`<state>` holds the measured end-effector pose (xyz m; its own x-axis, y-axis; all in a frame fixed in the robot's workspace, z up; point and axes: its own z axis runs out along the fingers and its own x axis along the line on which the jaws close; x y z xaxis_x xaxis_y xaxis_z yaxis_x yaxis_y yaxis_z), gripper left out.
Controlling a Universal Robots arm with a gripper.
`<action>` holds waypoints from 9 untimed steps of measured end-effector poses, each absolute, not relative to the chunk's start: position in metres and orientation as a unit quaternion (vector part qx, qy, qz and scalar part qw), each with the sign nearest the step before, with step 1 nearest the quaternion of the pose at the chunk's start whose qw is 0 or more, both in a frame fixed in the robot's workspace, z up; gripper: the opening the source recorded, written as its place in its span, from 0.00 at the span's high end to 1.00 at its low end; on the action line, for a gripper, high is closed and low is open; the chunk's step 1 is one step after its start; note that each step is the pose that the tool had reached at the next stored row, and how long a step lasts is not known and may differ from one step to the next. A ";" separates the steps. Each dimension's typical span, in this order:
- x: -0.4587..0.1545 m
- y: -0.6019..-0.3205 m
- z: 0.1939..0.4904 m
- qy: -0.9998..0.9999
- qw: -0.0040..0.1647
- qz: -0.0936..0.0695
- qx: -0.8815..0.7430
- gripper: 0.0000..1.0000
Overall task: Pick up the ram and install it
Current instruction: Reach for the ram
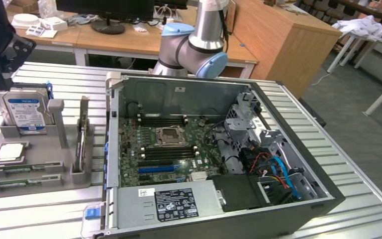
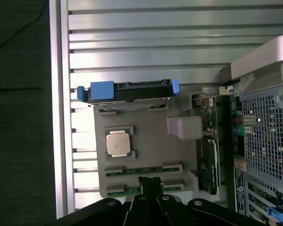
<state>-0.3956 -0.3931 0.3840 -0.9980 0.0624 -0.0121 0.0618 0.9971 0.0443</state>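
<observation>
Ram [image 2: 134,170] stood on its long edge, a long thin green stick, in a narrow slot near one edge of the gray plastic tray [image 1: 53,167]. A second green stick [image 2: 131,190] stood in the next slot, right at that edge. At the tray's other edge a shiny silver hard drive [image 1: 24,107] with a blue label stood up. A square silver chip [image 1: 10,152] sat in between. The tray rested near one edge of the ribbed metal table [image 1: 45,214], beside the open black computer case [image 1: 324,201]. The black gripper [image 2: 150,182] hung over the tray with its fingers pressed together, holding nothing.
</observation>
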 end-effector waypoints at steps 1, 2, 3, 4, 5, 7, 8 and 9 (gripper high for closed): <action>-0.396 -0.395 0.384 0.999 0.007 0.022 0.031 0.89; -0.396 -0.397 0.384 0.999 0.007 0.022 0.031 0.89; -0.396 -0.400 0.384 0.999 0.007 0.022 0.031 0.89; -0.396 -0.402 0.384 0.999 0.007 0.022 0.031 0.89; -0.396 -0.405 0.384 0.999 0.007 0.022 0.031 0.89; -0.396 -0.408 0.384 0.999 0.007 0.022 0.031 0.89; -0.396 -0.409 0.384 0.999 0.007 0.022 0.031 0.89; -0.396 -0.409 0.384 0.999 0.007 0.022 0.031 0.89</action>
